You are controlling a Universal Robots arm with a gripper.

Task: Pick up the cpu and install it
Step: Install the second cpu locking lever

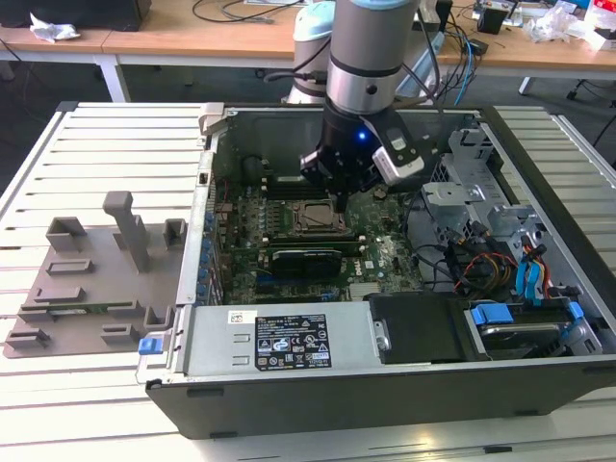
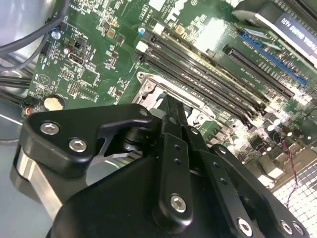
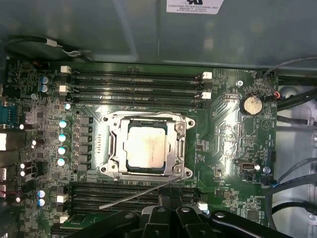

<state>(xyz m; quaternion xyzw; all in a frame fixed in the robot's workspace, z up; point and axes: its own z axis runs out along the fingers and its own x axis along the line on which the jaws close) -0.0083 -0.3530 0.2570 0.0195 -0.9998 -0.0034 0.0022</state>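
Observation:
The cpu (image 3: 145, 148), a pale silver square chip, lies flat inside the metal socket frame (image 3: 147, 147) on the green motherboard (image 3: 223, 134). A thin silver socket lever (image 3: 138, 193) angles out loose beside the frame. My black gripper (image 3: 170, 202) hovers just off the lever side of the socket, shut with nothing in it. In the exterior view the gripper (image 1: 339, 197) hangs inside the open computer case (image 1: 385, 385), right over the socket (image 1: 311, 219). In the second wrist view the gripper (image 2: 171, 103) points at the socket frame's (image 2: 148, 91) edge.
Memory slots (image 3: 133, 82) run along both sides of the socket. A long black card (image 1: 306, 258) sits close to the socket. A power supply (image 1: 289, 342), a drive cage (image 1: 481, 192) and loose cables (image 1: 481, 265) crowd the case. A grey fixture plate (image 1: 96, 279) lies outside.

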